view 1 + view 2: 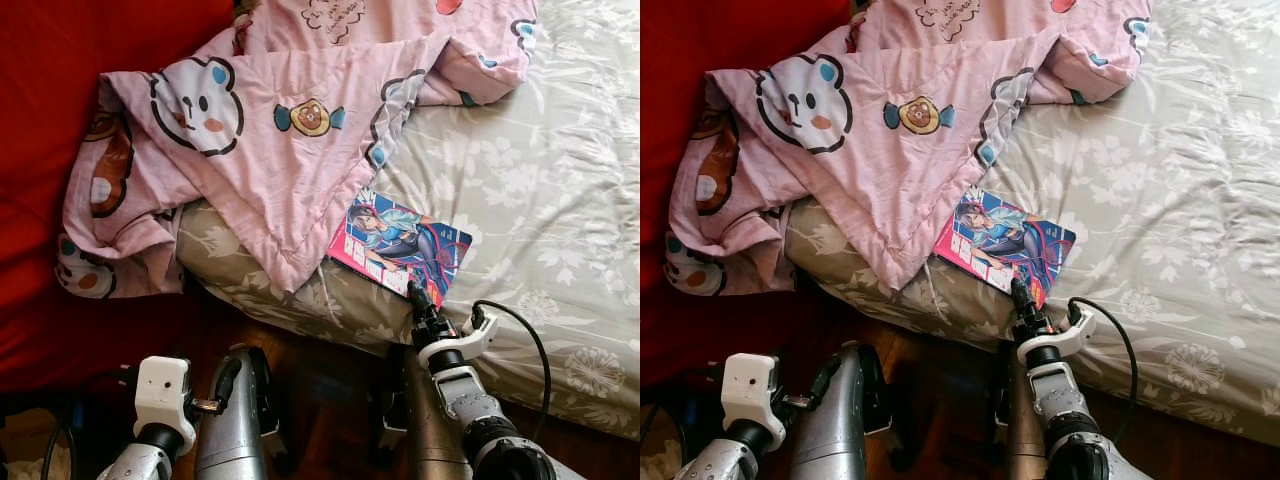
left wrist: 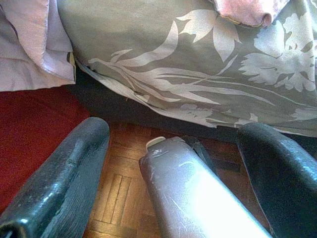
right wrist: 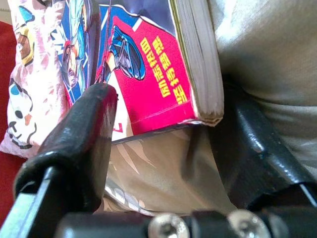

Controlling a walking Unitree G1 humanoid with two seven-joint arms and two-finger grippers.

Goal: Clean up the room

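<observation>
- Where the right tool (image 1: 421, 303) reaches over the near edge of the bed, its two black fingers stand spread, one finger (image 3: 81, 144) lying against the cover of a book, the other finger (image 3: 257, 148) beside the page edge; the jaws bracket the book's near corner without being pressed shut on it.
- Book (image 1: 398, 243): one, a paperback with a comic-style cover in pink and blue, lying flat on the bed close to its near edge, one corner tucked just beside the hem of the blanket.
- Blanket (image 1: 270, 140): one, pink with cartoon bear prints, crumpled, spread over the far left part of the bed and hanging over its corner toward the red surface.
- Bed (image 1: 540, 200): one, covered by a pale grey sheet with a white floral pattern; it carries the book and the blanket.
- Left tool (image 2: 173, 168): held low beside the bed's side, fingers wide apart, gripping nothing; between them, in the left wrist view, a silver robot limb (image 2: 193, 193) above the floor.
- Floor (image 2: 119, 188): brown wood parquet, seen below the bed edge.
- Red surface (image 1: 60, 120): one, at the left of the bed, partly under the hanging blanket.
</observation>
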